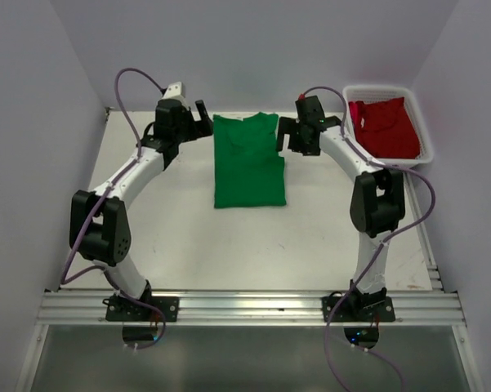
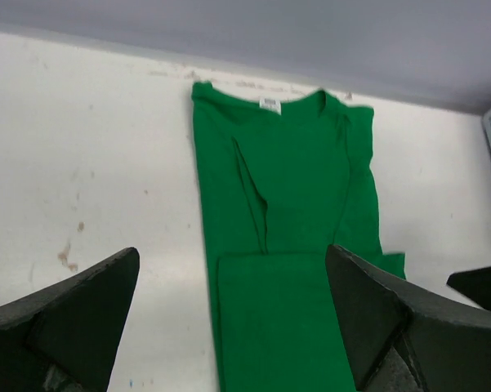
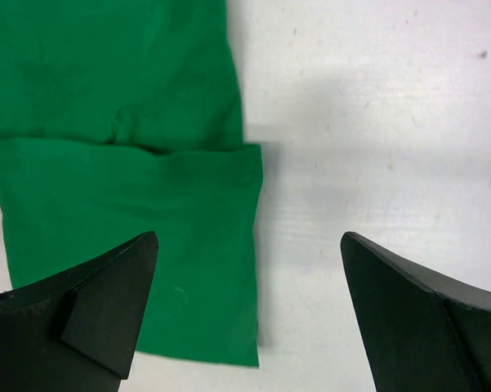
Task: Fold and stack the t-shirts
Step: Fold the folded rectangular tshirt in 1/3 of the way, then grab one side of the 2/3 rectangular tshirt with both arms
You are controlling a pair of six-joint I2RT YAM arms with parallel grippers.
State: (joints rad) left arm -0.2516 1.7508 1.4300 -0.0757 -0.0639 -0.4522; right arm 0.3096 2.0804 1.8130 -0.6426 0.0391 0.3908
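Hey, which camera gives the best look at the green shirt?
The top view: the whole green shirt shows there. The left wrist view cuts off its lower end; the right wrist view catches only a part along one side.

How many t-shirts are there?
2. A bright green cloth t-shirt lies folded on the white table. A red cloth t-shirt sits bunched in the white plastic mesh basket at the far right. More could hide under it.
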